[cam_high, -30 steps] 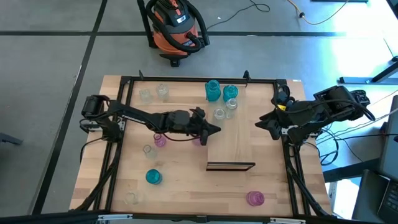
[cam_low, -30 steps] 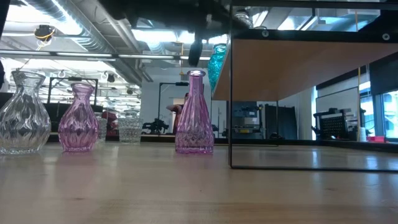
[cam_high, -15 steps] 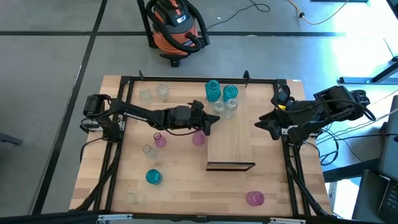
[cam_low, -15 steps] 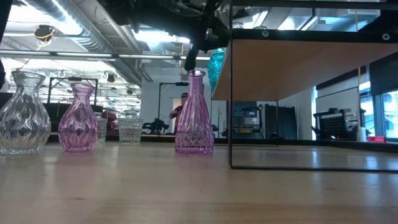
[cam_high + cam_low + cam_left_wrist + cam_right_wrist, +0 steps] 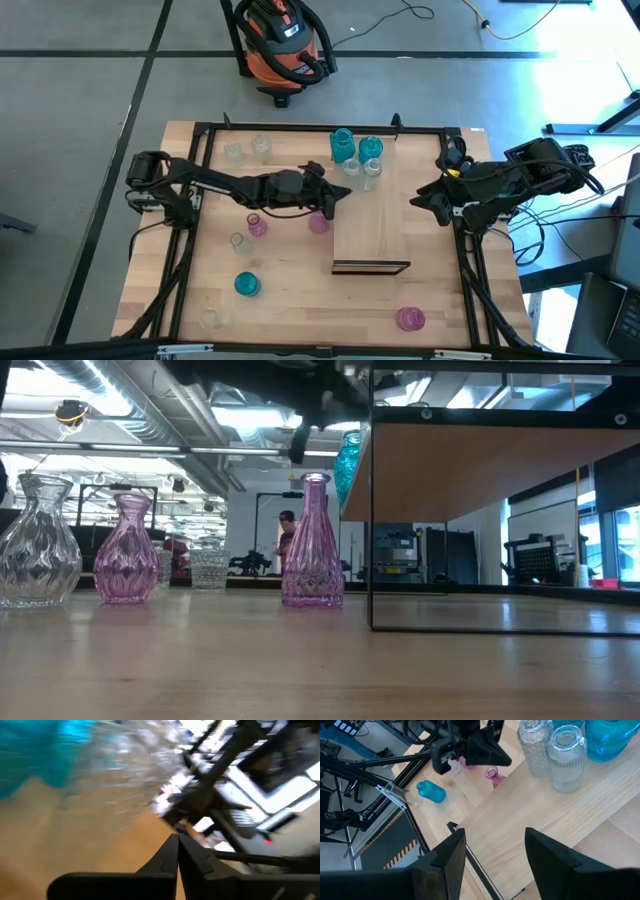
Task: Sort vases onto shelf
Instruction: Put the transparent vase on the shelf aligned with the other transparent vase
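From above, the left gripper (image 5: 343,194) hangs closed and empty at the left edge of the shelf (image 5: 375,235). Two clear vases (image 5: 362,168) stand just beyond it, two teal vases (image 5: 343,146) farther beyond, and a pink vase (image 5: 319,222) sits just beside it on the counter (image 5: 300,290). The right gripper (image 5: 418,200) waits off the shelf's right edge, holding nothing.

At counter height, the pink vase (image 5: 313,543) stands upright just left of the raised shelf (image 5: 480,460).

The left wrist view shows the fingers (image 5: 167,857) pressed together.

The right wrist view shows its fingers (image 5: 452,851) parted over the shelf (image 5: 545,810).
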Controlling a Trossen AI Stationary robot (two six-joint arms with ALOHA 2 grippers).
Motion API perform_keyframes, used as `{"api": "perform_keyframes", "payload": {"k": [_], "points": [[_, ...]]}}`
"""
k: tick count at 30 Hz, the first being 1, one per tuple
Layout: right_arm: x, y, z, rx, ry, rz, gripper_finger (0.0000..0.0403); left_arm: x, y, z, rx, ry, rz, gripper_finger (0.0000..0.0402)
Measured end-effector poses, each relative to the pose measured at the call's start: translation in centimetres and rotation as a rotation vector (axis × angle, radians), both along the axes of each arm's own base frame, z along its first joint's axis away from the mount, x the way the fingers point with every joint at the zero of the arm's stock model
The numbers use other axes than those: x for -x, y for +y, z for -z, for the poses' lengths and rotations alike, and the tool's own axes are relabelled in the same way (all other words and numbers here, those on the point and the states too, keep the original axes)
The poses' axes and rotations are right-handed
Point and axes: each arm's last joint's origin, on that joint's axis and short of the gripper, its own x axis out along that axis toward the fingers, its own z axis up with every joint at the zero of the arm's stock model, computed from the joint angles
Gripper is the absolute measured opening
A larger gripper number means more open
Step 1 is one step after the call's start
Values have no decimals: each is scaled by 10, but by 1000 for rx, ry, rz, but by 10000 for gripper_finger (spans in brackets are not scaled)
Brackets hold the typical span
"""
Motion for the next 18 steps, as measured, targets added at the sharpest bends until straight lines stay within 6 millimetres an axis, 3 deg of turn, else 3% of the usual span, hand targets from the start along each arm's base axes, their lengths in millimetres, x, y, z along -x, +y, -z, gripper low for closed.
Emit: {"api": "perform_keyframes", "payload": {"k": [6, 18], "points": [[0, 0, 0, 3, 0, -2, 184, 17, 0, 4, 5, 174, -171, 1], [0, 0, 0, 6, 3, -19, 184, 15, 20, 12, 26, 176, -303, 0]]}}
